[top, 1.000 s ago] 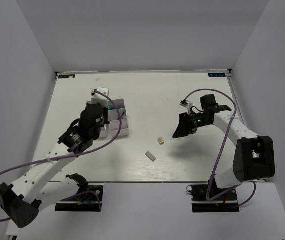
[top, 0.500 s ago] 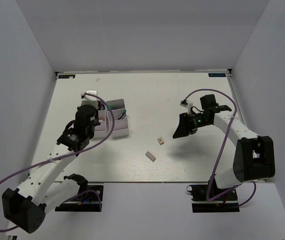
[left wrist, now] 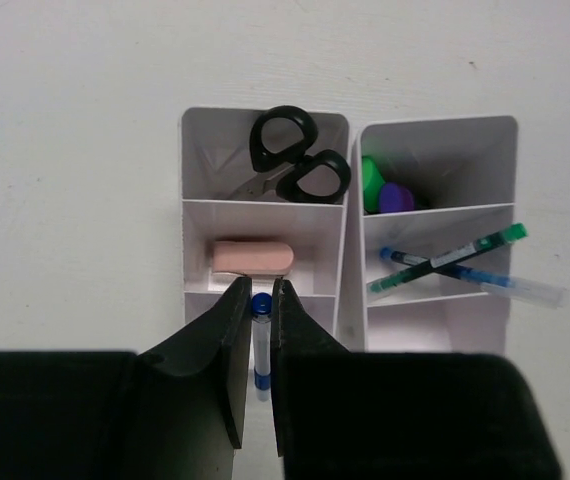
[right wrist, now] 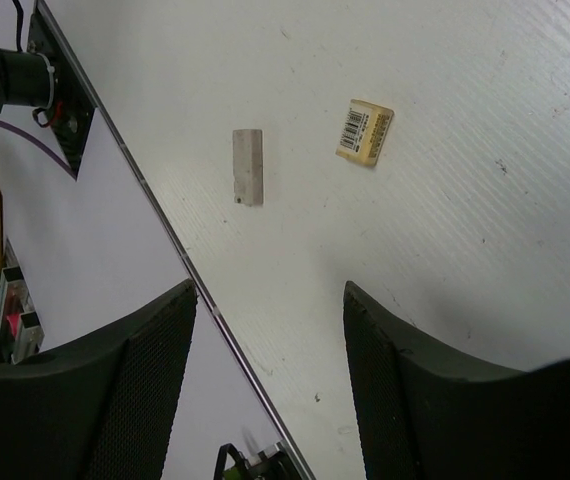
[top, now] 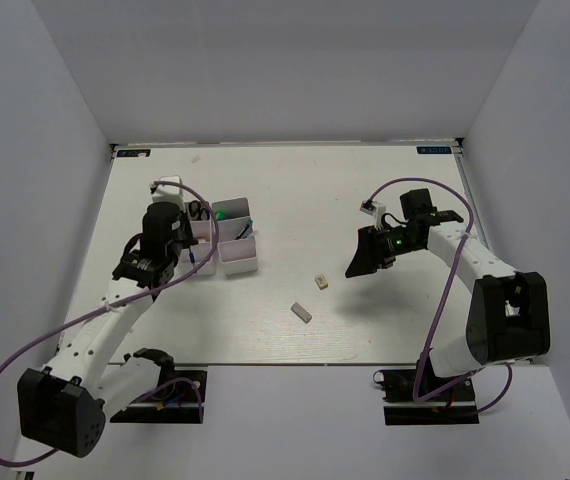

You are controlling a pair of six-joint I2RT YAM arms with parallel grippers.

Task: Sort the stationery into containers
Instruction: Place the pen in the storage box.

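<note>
My left gripper (left wrist: 260, 292) is shut on a thin white pen with a blue cap (left wrist: 261, 345), held over the near end of the left tray (left wrist: 184, 200). That tray holds black-handled scissors (left wrist: 295, 160) and a pink eraser (left wrist: 252, 257). The right tray (left wrist: 513, 170) holds green (left wrist: 371, 177) and purple (left wrist: 396, 196) marker caps and several pens (left wrist: 455, 265). In the top view the left gripper (top: 191, 258) is beside the trays (top: 237, 262). My right gripper (top: 357, 262) is open and empty above the table, near a beige eraser (right wrist: 365, 131) and a grey eraser (right wrist: 248, 166).
The two erasers lie loose mid-table in the top view, the beige one (top: 320, 283) and the grey one (top: 302, 312). White walls enclose the table on three sides. The table's front edge (right wrist: 165, 240) runs close to the right gripper.
My left arm has swung left and back with the pen, uncovering the trays. The right arm and both erasers have not moved.
</note>
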